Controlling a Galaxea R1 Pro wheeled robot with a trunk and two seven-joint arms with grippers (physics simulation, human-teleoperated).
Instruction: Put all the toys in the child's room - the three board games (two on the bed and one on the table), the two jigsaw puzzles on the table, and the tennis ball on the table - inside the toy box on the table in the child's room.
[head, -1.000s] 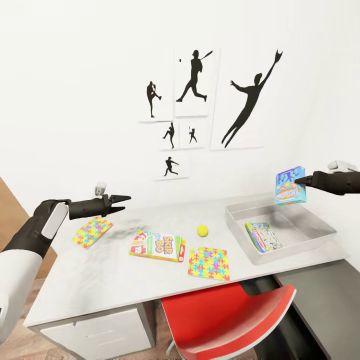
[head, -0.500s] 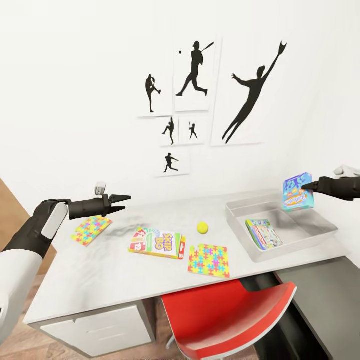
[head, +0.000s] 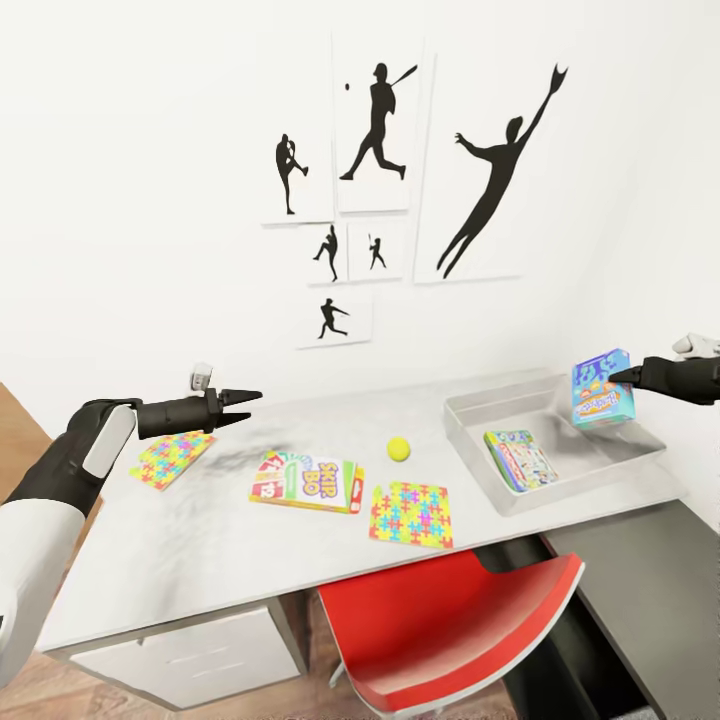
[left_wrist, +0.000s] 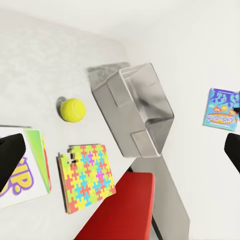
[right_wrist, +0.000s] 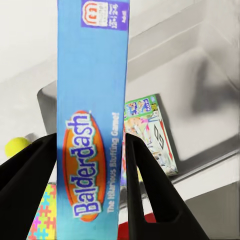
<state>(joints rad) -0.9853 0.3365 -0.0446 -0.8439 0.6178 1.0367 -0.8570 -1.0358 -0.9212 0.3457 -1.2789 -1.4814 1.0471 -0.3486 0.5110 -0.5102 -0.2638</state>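
Left hand (head: 243, 405): fingers parted, empty, hovering above the table (head: 200, 540) at the 9 o'clock side, just past the first jigsaw puzzle (head: 165, 458).

Items lying flat on the table, left to right: the first jigsaw puzzle; the Skip-Bo board game (head: 308, 482); the second jigsaw puzzle (head: 412, 514), at 4 o'clock from the Skip-Bo box; the tennis ball (head: 399, 449), at 12 o'clock from that puzzle. All rest apart from one another.

The toy box (head: 470, 430) is an open metal tray at the table's 3 o'clock end. One board game (head: 520, 459) already lies flat inside it.

Right hand (head: 612, 377): closed on the Balderdash box (head: 601, 389), held upright above the tray's far corner. The right wrist view shows both fingers (right_wrist: 30, 170) clamping the narrow blue spine.

Handling judgement: the box appears to be light, stiff cardboard with a glossy, possibly slippery print. Grip across the thin dimension, near mid-length, to limit swing.
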